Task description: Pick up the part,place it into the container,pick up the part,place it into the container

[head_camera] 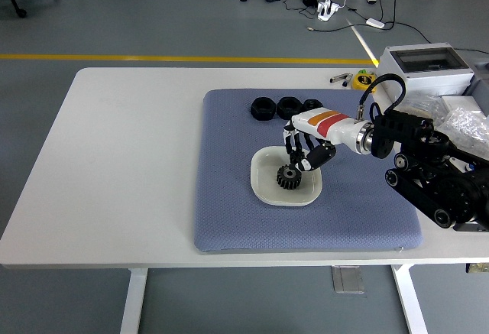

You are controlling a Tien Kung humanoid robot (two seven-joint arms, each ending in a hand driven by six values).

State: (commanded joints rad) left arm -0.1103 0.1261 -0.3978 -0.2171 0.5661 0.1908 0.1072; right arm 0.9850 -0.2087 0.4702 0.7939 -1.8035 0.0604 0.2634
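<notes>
The black gear (288, 176) sits in the white dish (264, 185) on the blue mat (229, 196). The right robot hand (304, 150) hangs just over it, fingers curled down, holding a second black gear. Three black nuts (287, 108) lie behind.

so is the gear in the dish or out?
In. The gear lies flat inside the white dish, with the right hand just above it.

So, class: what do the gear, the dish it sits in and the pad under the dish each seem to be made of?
Gear: likely dark metal, matte black with cut teeth and a centre bore, though moulded plastic is possible. Dish: pale and slightly glossy with rounded corners, looking like plastic or glazed ceramic. Pad: blue-grey with a fine dimpled weave, apparently soft fabric or foam.
</notes>
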